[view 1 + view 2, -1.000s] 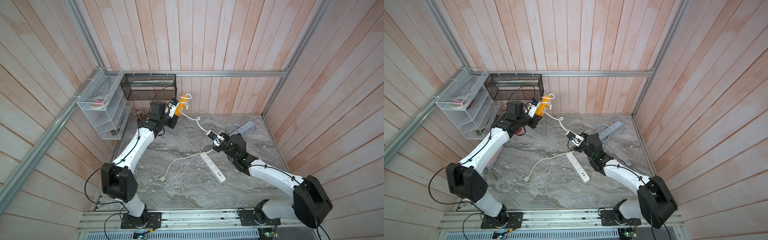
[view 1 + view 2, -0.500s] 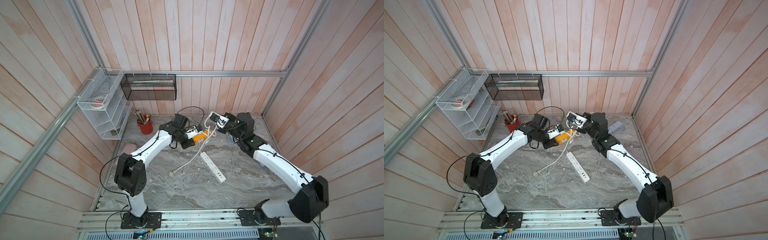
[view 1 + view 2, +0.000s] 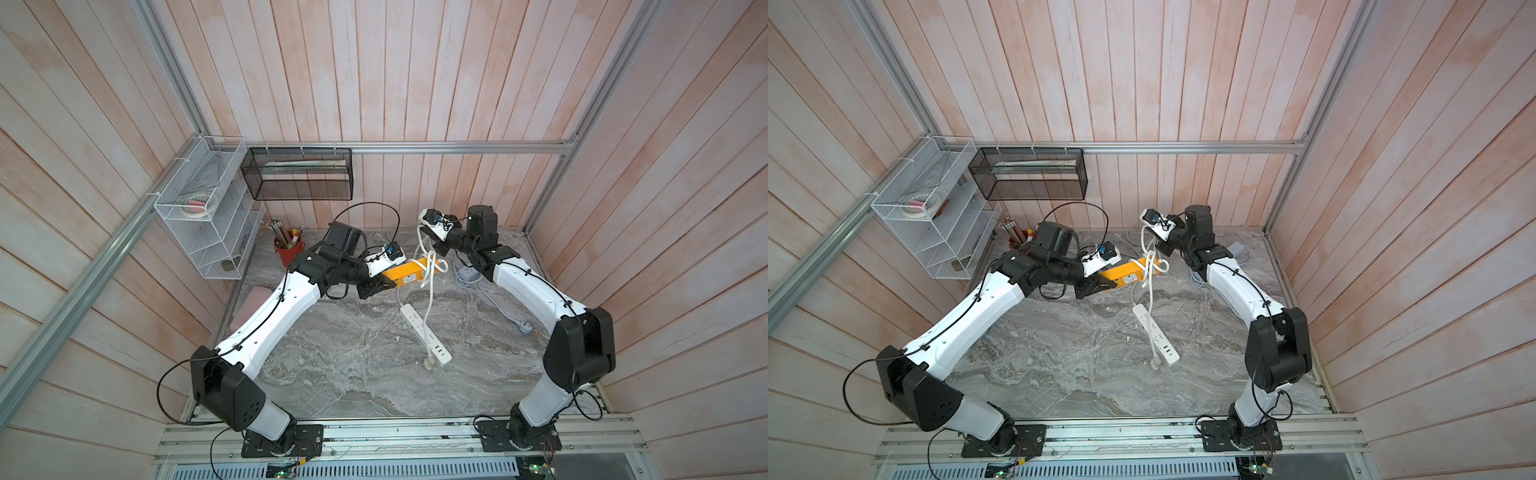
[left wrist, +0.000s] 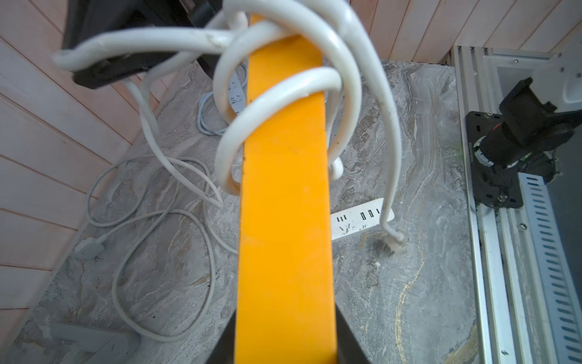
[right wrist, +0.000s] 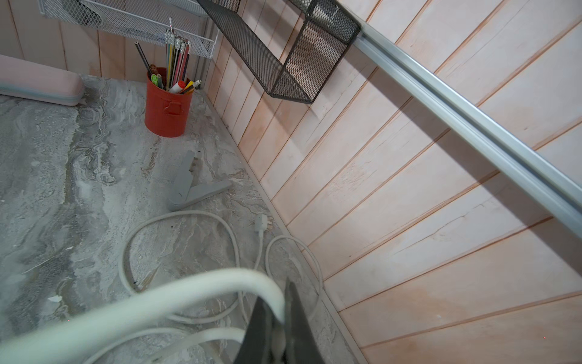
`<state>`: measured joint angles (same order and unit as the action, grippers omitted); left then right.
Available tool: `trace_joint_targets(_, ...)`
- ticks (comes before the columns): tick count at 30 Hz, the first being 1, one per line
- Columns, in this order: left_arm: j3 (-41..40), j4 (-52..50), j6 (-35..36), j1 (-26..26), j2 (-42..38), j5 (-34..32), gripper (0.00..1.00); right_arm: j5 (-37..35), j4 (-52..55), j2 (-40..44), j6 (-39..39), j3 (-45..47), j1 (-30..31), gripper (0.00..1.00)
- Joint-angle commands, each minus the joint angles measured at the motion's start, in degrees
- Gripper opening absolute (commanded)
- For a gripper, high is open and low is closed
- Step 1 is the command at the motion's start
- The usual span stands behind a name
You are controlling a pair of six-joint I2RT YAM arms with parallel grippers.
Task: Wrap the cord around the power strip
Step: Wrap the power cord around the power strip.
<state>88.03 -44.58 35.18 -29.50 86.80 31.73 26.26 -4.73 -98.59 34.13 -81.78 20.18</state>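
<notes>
- Grey marble counter [image 3: 332,374] inside wood-plank walls; white wire rack [image 3: 208,216] and black mesh basket [image 3: 299,174] are mounted at 10–11 o'clock.
- Orange power strip [image 3: 409,272] is held off the counter toward 12 o'clock, roughly level, with its long axis running 8 to 2 o'clock.
- Left claw [image 3: 384,282] is pinching the strip's 8 o'clock end, one finger on either side, as the left wrist view shows.
- White cord [image 3: 431,286] makes a few loose turns around the strip's 2 o'clock end; the loops are slack, not snug.
- Right claw [image 5: 282,327] is pressed together on the cord, just past the strip's far end and higher than it.
- The free tail hangs toward 6 o'clock – its plug end [image 3: 428,365] is at the counter, just beside the near end of a white power strip [image 3: 426,338] lying mid-counter.
- A grey power strip [image 3: 467,272] with its own cable lies at 2 o'clock, under the right arm.
- A red pen cup [image 3: 289,251] stands at 10 o'clock and a pink case [image 3: 249,307] lies at 9 o'clock, both well apart from the strip.
</notes>
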Motion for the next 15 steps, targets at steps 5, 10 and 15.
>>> trace_joint_targets(5, 1.62, 15.08, -8.14, 4.31, -2.55, 3.07, 0.00, -10.13, -5.49, -2.41, -12.75, -1.85, -1.38, 0.40)
trace_joint_targets(10, -0.24, 15.81, -12.93, 5.82, 0.76, 6.59, 0.00, -11.30, 1.09, 0.56, -21.66, -5.19, -2.36, 0.55)
trace_joint_targets(15, -4.20, 18.47, -18.71, 7.96, 3.14, 8.91, 0.00, -8.59, 1.73, 9.16, -31.38, 1.61, -5.07, 0.68)
